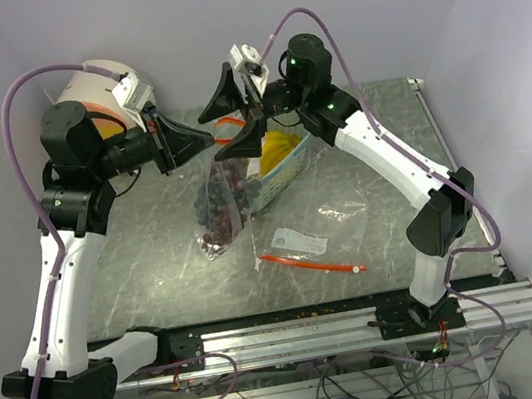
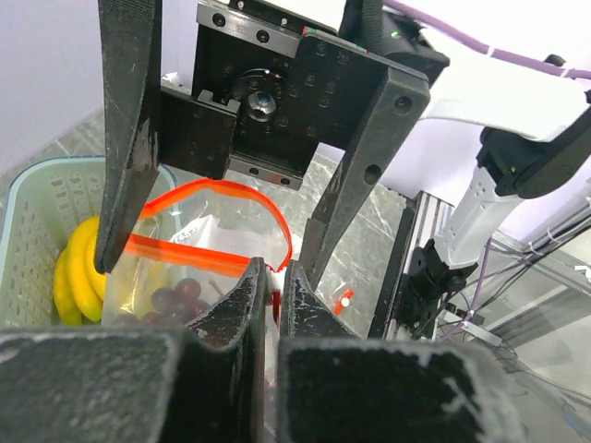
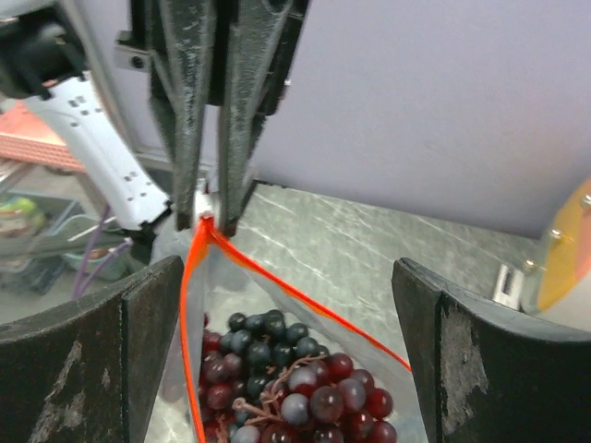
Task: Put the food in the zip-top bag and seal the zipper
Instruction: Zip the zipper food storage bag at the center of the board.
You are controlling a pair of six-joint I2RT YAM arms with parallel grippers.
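The zip-top bag [image 1: 218, 202] hung over the middle of the desk [image 1: 155, 268]. It was a thin, slack film that looked slippery everywhere except along its orange zipper strip [image 2: 212, 251], which seemed the one stiff place to take hold. The left pincer [image 2: 272, 277] was clenched on one end of that strip and carried the bag by it.

Grapes [image 3: 286, 383], dark red and blue-black, lay in the bottom of the bag and pulled it long. They looked soft and easy to bruise.

The bananas [image 2: 78, 272] sat in the pale basket [image 2: 28, 212] just behind the bag, toward the right. I judged them firm and the heaviest item, safest gripped across the bunch near the stem.

The right pincer [image 3: 286, 268] stood released and wide, one finger on either side of the bag's open mouth, directly above the grapes. Whether a finger brushed the film I could not tell. The bananas lay just beyond and below it.
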